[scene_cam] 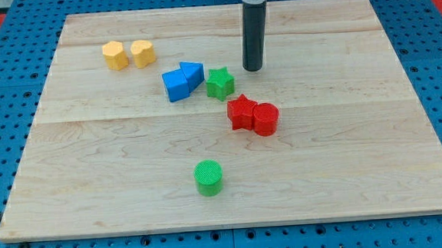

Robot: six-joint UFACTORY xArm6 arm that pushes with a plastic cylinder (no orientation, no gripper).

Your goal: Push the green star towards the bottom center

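Observation:
The green star (220, 83) lies on the wooden board (360, 131), a little above the board's middle. My tip (253, 68) stands just to the star's upper right, a small gap away, not touching it. A red star (240, 111) and a red cylinder (266, 120) sit touching each other just below and right of the green star. A green cylinder (208, 178) stands near the view's bottom centre.
A blue cube (175, 85) and a blue triangular block (192, 73) sit touching, just left of the green star. Two yellow blocks (114, 55) (143, 52) lie side by side at the upper left. A blue pegboard (5, 114) surrounds the board.

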